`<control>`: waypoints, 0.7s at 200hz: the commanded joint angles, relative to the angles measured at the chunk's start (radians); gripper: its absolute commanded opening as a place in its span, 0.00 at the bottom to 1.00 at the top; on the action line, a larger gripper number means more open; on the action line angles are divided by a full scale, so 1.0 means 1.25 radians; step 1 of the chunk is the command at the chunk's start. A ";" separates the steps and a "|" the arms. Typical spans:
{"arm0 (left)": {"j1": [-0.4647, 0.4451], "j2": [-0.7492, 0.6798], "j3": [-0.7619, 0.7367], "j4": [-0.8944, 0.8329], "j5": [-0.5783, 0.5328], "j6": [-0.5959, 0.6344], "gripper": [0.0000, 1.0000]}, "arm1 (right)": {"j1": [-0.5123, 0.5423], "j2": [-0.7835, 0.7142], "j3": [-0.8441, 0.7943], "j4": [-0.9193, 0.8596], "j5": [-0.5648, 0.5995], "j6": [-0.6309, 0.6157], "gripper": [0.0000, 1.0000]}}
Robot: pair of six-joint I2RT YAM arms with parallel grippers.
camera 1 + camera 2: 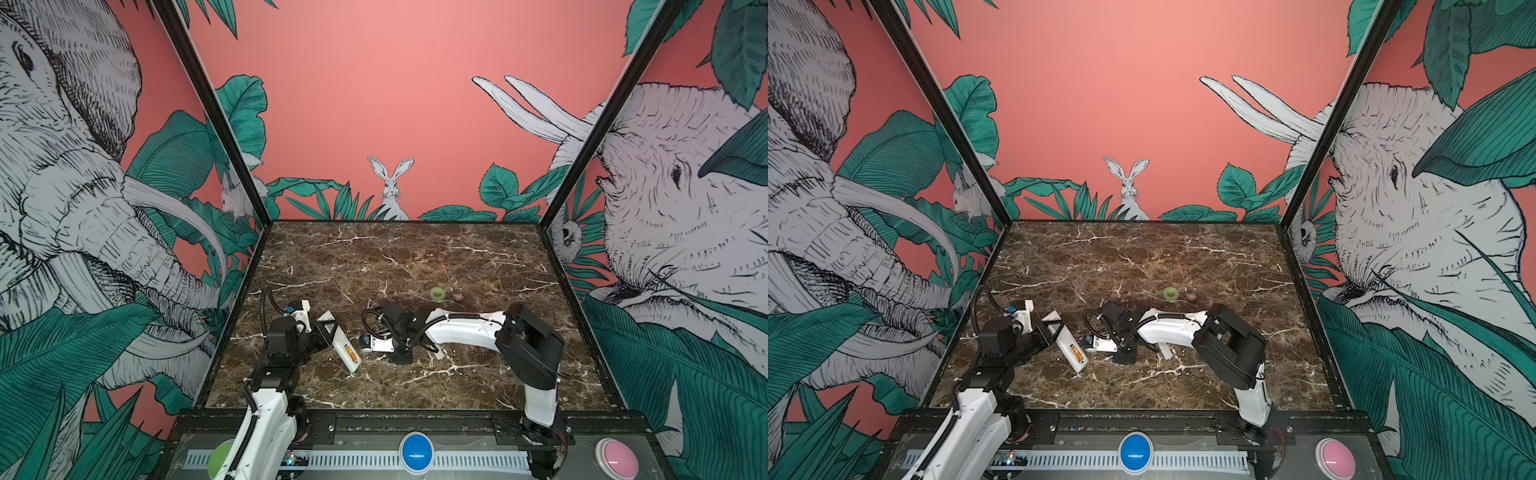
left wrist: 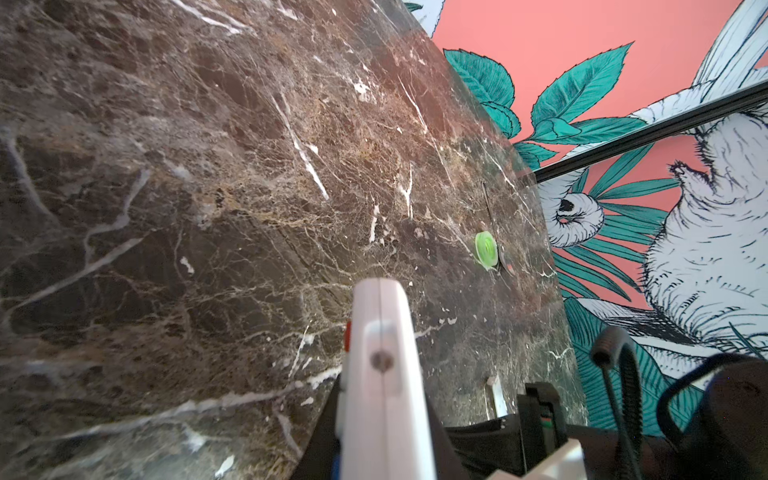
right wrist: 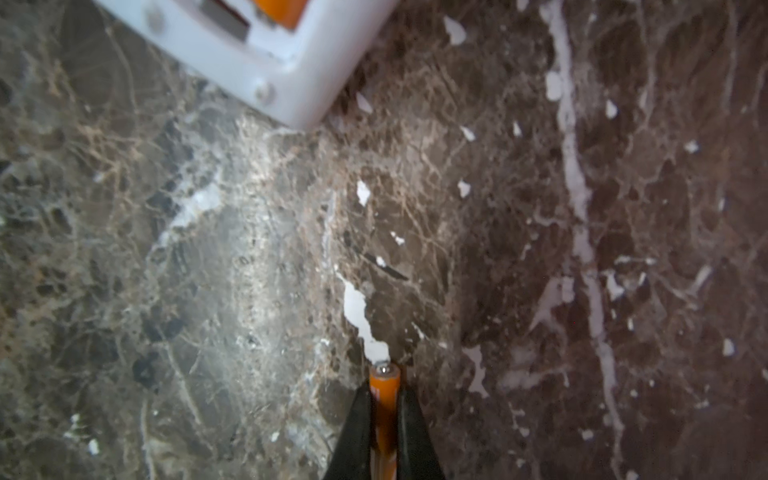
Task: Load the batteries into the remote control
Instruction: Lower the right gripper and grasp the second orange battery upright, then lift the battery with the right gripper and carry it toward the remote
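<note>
By my reading, the task is about half done. The long slim white plastic remote control (image 1: 344, 345) is held back-up, in the air above the dark brown marble worktop (image 1: 415, 257). Its compartment is open, with one small orange cylindrical battery (image 1: 352, 355) seated inside. The left gripper (image 1: 323, 333) has its fingers clamped on the remote's far end. The right gripper (image 3: 385, 392) pinches the second orange battery (image 3: 384, 380) between black fingers (image 3: 357, 432), just beside the remote (pale tip poking out). That battery is not yet seated.
</note>
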State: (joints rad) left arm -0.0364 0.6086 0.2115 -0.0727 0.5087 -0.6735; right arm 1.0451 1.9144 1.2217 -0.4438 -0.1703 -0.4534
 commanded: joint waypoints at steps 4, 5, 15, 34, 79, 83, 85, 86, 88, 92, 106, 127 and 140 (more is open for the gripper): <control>0.003 -0.002 -0.003 0.036 0.016 0.015 0.00 | -0.005 -0.038 -0.051 -0.040 0.049 0.134 0.00; 0.003 -0.002 -0.003 0.036 0.015 0.016 0.00 | -0.005 -0.040 -0.052 -0.040 0.050 0.136 0.00; 0.003 -0.002 -0.004 0.037 0.017 0.017 0.00 | -0.005 -0.059 -0.064 -0.038 0.057 0.181 0.00; 0.003 -0.002 -0.003 0.045 0.026 0.014 0.00 | -0.005 -0.090 -0.078 -0.036 0.070 0.263 0.00; 0.004 -0.004 -0.005 0.059 0.053 0.010 0.00 | -0.004 -0.101 -0.079 -0.035 0.088 0.468 0.00; 0.004 -0.005 -0.006 0.061 0.055 0.009 0.00 | -0.005 -0.101 -0.078 -0.035 0.093 0.486 0.00; 0.004 -0.005 -0.006 0.062 0.056 0.010 0.00 | -0.004 -0.101 -0.079 -0.035 0.096 0.493 0.00; 0.004 -0.006 -0.007 0.063 0.057 0.009 0.00 | -0.003 -0.101 -0.079 -0.034 0.098 0.497 0.00; 0.003 -0.006 -0.008 0.064 0.059 0.008 0.00 | -0.004 -0.101 -0.080 -0.033 0.099 0.503 0.00; 0.003 -0.006 -0.009 0.068 0.063 0.006 0.00 | -0.003 -0.101 -0.082 -0.030 0.101 0.516 0.00; 0.004 -0.009 -0.014 0.079 0.068 0.002 0.00 | -0.003 -0.101 -0.092 -0.018 0.108 0.549 0.00; 0.003 -0.011 -0.019 0.093 0.105 -0.001 0.00 | -0.001 -0.100 -0.097 -0.015 0.114 0.581 0.00; 0.003 -0.011 -0.020 0.098 0.114 -0.001 0.00 | 0.000 -0.098 -0.100 -0.014 0.117 0.590 0.00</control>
State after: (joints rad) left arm -0.0364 0.6071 0.2012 -0.0071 0.5964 -0.6662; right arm 1.0443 1.8091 1.1103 -0.4683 -0.0536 0.1947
